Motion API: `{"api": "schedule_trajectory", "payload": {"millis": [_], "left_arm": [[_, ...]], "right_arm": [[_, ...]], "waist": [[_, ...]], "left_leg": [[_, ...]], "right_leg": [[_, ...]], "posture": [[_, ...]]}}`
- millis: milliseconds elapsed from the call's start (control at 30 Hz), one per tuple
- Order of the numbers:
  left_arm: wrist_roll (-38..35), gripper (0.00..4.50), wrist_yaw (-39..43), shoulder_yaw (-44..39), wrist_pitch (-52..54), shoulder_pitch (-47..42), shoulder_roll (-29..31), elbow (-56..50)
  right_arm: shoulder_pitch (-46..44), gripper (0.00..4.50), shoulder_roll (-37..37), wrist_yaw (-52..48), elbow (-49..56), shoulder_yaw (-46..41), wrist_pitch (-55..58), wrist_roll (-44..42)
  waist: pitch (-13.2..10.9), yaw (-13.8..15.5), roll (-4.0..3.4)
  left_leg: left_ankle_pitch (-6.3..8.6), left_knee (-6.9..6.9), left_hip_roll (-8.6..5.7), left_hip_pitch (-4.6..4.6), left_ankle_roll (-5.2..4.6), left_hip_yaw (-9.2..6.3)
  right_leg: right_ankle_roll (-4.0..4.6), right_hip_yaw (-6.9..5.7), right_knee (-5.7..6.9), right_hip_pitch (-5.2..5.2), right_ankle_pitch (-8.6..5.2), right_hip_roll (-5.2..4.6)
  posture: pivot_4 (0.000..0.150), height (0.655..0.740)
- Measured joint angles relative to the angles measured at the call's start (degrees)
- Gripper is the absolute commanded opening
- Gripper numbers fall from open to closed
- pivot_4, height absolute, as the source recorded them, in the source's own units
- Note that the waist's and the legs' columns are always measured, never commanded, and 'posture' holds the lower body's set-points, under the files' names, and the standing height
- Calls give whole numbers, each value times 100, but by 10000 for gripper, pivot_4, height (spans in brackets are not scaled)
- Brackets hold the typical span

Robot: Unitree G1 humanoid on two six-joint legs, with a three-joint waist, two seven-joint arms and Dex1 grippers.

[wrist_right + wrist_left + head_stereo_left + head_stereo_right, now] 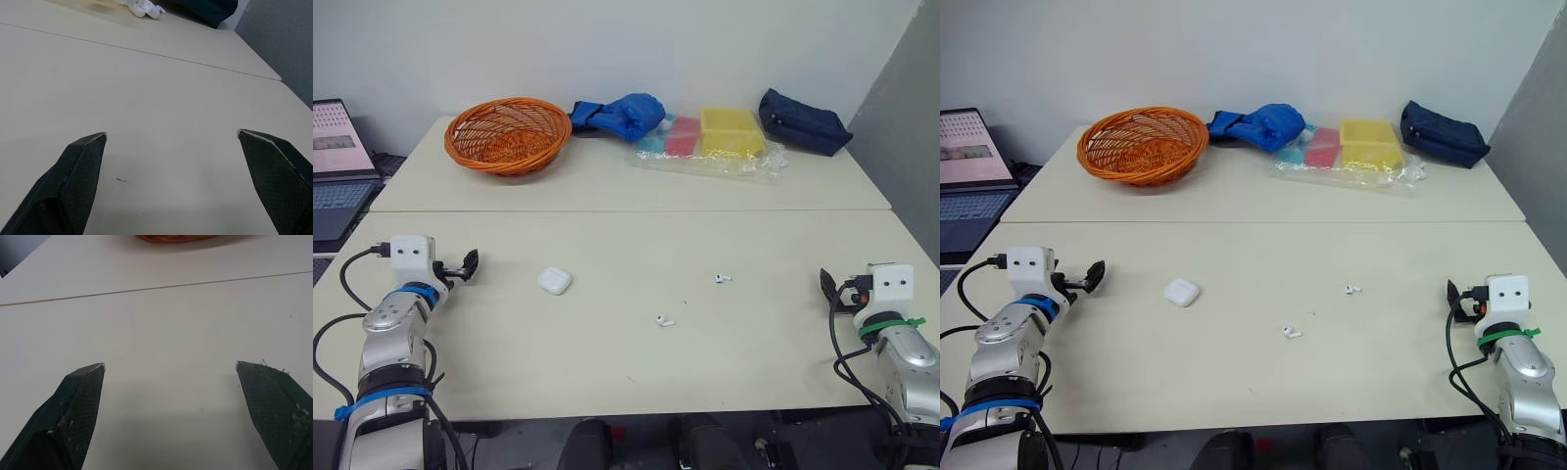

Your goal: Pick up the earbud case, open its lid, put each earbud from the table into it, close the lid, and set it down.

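The left pincer (169,365) and right pincer (172,132), both with fingers wide apart, sit at opposite side edges of the pale surface (607,372). The earbud case (554,281) lies left of centre, with the far earbud (722,278) and near earbud (665,320) to its right. An orange basket (508,134) stands by the wall.

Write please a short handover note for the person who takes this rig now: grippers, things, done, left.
Left gripper: open, empty, above the pale beige table, left side.
Right gripper: open, empty, right side.
Small white rounded plastic earbud case: on the table, lid shut, nearer the left gripper.
Far small white earbud and near small white earbud: loose on the table, right of the case.
Done: nothing. Left: every step, starting with picking up the case.
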State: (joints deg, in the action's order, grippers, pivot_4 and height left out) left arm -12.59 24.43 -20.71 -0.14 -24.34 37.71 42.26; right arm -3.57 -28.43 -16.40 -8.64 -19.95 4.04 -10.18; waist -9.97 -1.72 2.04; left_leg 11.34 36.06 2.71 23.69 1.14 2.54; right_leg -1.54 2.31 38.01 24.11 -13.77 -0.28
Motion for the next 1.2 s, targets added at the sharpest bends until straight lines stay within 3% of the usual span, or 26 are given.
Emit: {"api": "schedule_trajectory", "payload": {"millis": [867,1200], "left_arm": [[-250,44819,405,7,640,129,211,-1174],[-1402,44819,2090,-37,2152,962,1040,-3472]], "right_arm": [[-419,45000,-28,14,-168,10,-94,1],[-1661,45000,-442,-1163,-313,438,4,-253]], "waist": [[0,-6,0],[-1,-50,1]], "left_leg": [[0,0,0,-1,0,3],[0,-2,6,-4,0,9]], "right_leg": [[0,3,1,0,0,1],[4,8,0,2,-2,0]], "posture": [[1500,7400],[1500,7400]]}}
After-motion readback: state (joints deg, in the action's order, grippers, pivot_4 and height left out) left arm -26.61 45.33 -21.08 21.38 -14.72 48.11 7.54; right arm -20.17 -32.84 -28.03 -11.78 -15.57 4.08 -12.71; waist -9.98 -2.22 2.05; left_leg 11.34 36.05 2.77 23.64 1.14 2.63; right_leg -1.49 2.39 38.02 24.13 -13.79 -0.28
